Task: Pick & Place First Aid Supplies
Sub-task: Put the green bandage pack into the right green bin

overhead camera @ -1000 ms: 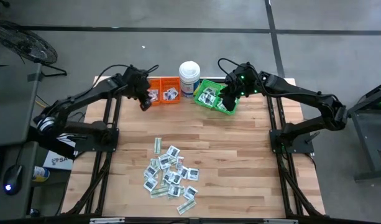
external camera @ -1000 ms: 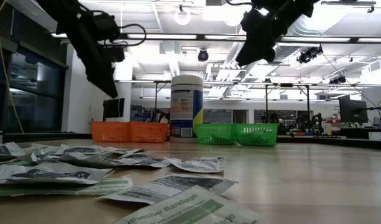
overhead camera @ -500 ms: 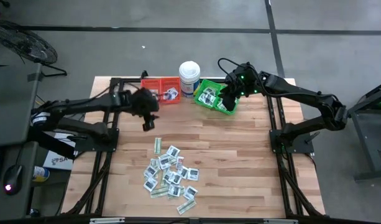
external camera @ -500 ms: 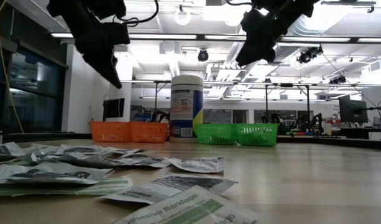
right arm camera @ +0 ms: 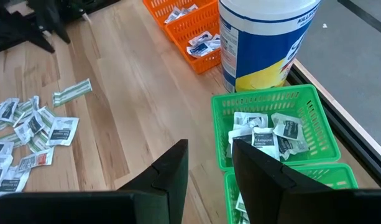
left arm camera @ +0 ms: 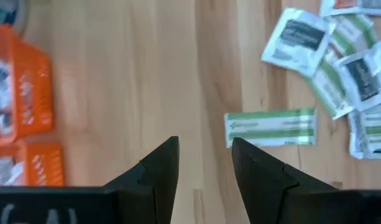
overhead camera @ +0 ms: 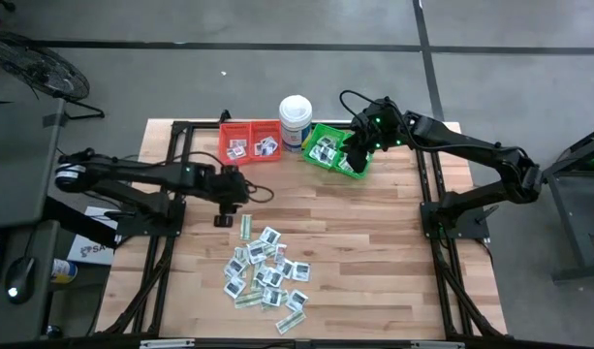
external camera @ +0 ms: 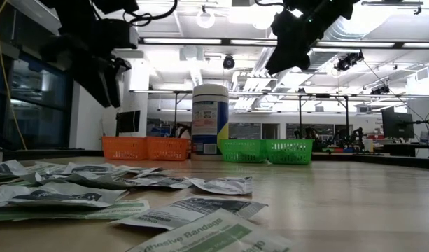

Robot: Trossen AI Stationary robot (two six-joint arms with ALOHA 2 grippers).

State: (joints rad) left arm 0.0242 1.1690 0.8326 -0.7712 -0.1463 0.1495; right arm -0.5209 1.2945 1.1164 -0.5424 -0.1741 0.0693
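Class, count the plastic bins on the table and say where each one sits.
4: two orange bins left of the white tub, two green bins right of it.

packets (overhead camera: 265,271) heaped near front middle of surface (overhead camera: 374,262) | one strip (overhead camera: 245,226) just behind heap | tub (overhead camera: 295,120) at back middle | bins (overhead camera: 251,142) left of tub, bins (overhead camera: 332,148) right of it, packets in both | left end effector (overhead camera: 222,219) above surface, left of strip | right end effector (overhead camera: 355,163) over right bins

Two dark, slender jointed arms are seen, looped with black cables; green lights are lit on the right arm (overhead camera: 379,123).
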